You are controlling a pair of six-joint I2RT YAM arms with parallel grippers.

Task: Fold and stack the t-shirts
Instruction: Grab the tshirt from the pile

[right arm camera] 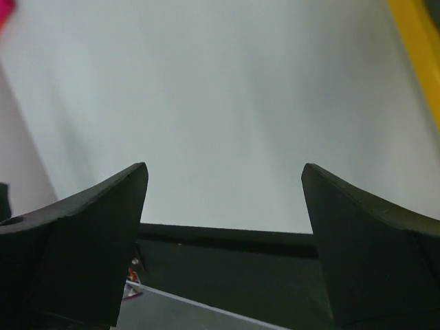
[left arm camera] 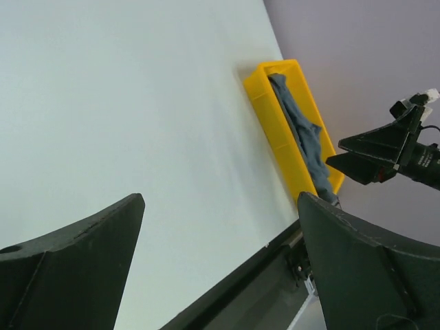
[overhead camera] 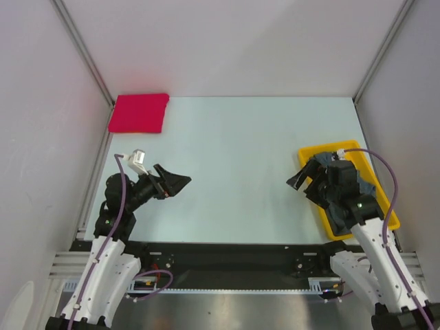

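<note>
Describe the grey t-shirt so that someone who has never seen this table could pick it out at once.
Start at the pale table and go to its right edge, where a yellow tray sits. The grey t-shirt lies crumpled inside that tray. It is the only dull, unfolded cloth; the other shirt is bright pinkish-red, folded flat in the far left corner.

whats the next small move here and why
Probably move the right hand over the yellow tray and down onto the grey shirt: it lies crumpled there, the red shirt already sits folded far left, and this hand is open, empty and nearest.
</note>
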